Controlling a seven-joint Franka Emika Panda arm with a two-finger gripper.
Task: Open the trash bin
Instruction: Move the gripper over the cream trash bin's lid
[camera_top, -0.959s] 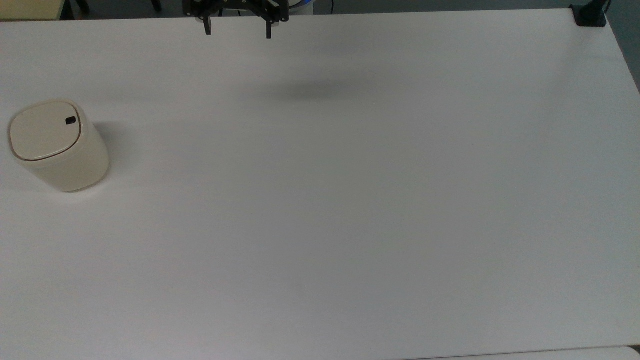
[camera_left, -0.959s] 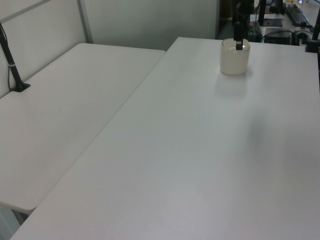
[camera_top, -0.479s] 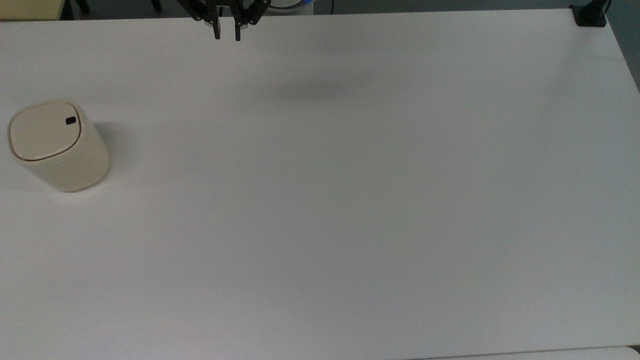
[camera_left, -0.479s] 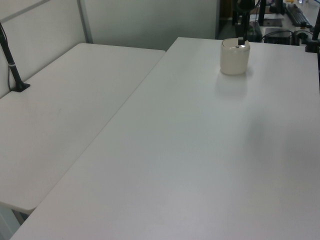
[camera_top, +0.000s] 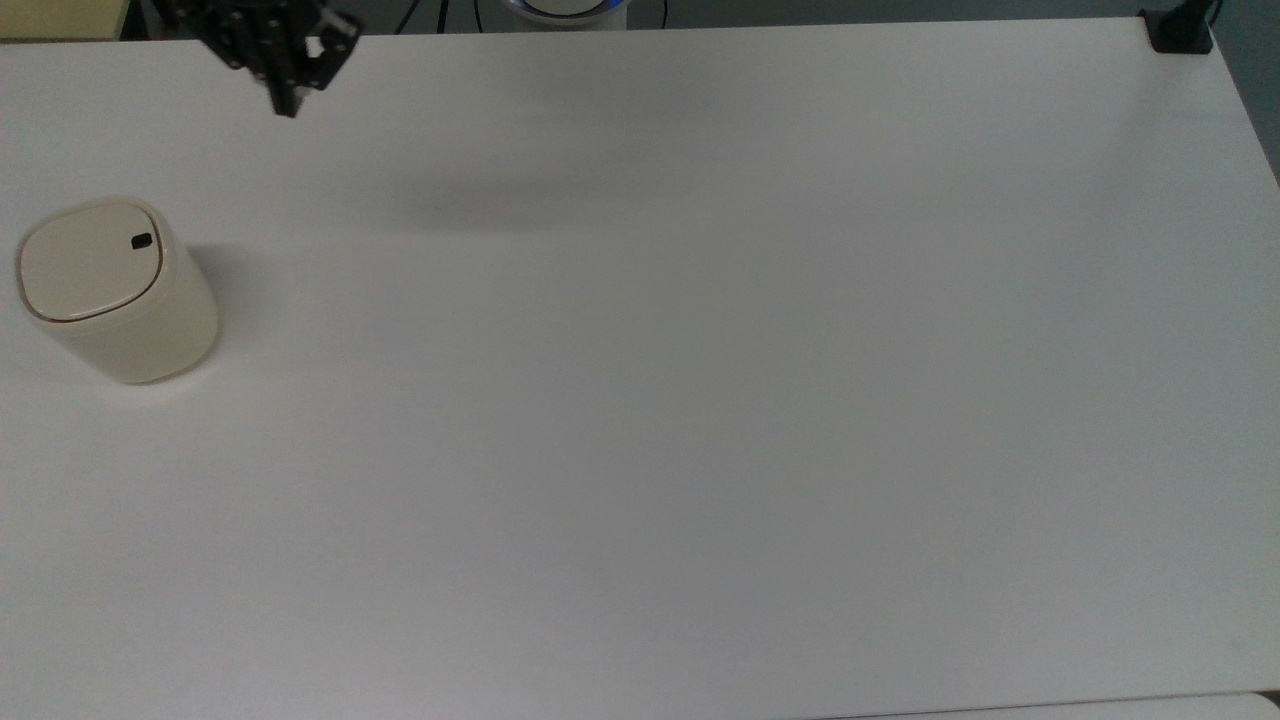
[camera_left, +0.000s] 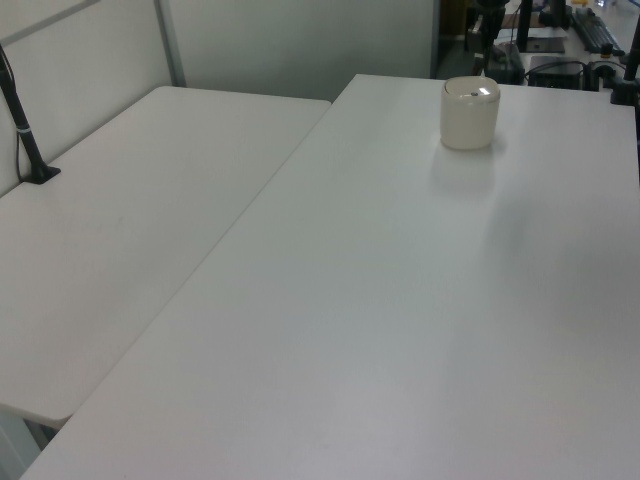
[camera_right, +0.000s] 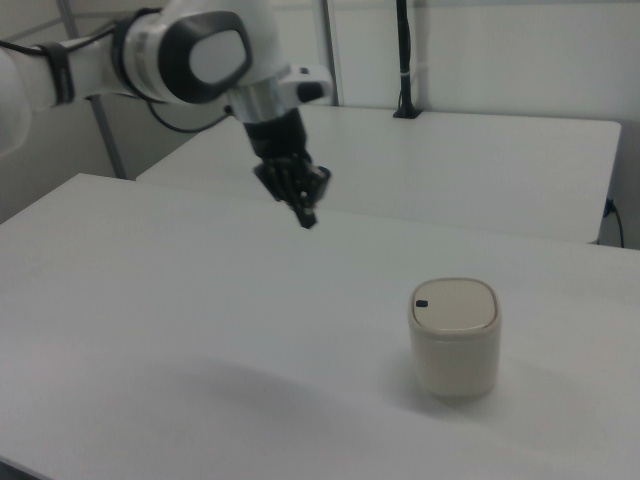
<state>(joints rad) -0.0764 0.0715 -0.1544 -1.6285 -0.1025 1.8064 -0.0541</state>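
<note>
Cream-beige plastic, the trash bin (camera_top: 115, 295) stands upright near the top view's left edge of the white worktop (camera_top: 700, 400), its flat lid (camera_top: 90, 262) down and a small black button (camera_top: 141, 241) set toward the lid's rim. Black and held in the air, the gripper (camera_top: 288, 105) hangs well apart from the bin, toward the top view's upper left; in the right view it (camera_right: 306, 218) points down with fingers drawn together and holding nothing, carried by the white arm (camera_right: 190, 55).
</note>
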